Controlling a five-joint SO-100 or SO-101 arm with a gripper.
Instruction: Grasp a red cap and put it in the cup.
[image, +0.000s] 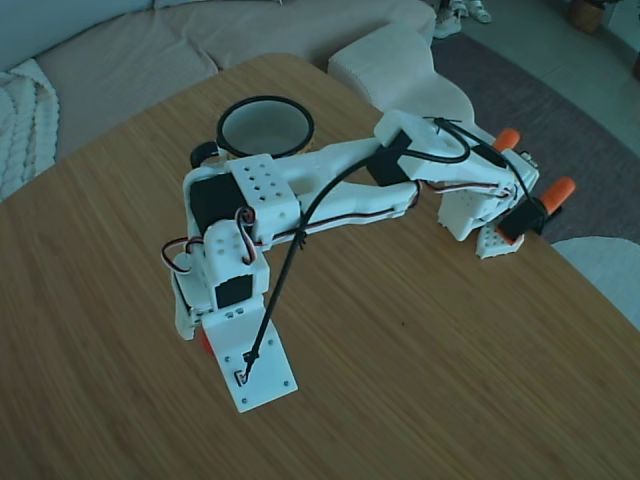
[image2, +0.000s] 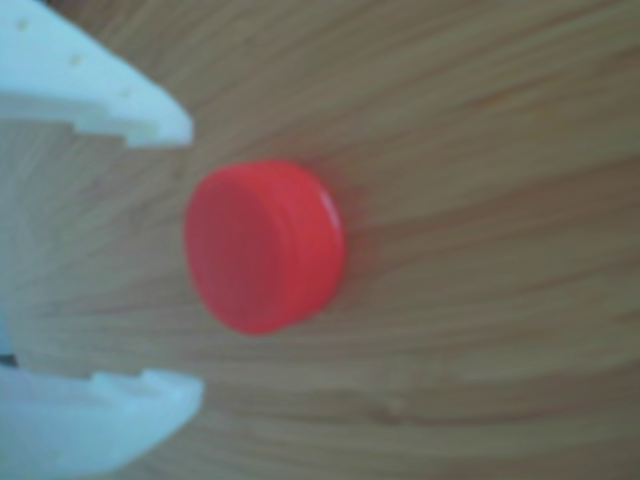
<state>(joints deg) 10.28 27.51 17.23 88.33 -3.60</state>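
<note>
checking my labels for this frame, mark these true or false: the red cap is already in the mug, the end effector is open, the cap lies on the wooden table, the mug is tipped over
1. The small round red plastic cap is already in the black-rimmed ceramic mug. False: in the other view it lies on the wooden table.
2. The white two-finger end effector is open. True: its fingertips sit apart, to either side of the cap's left edge.
3. The cap lies on the table. True.
4. The mug is tipped over. False: in the fixed view it stands upright, mouth up, behind the arm.
</note>
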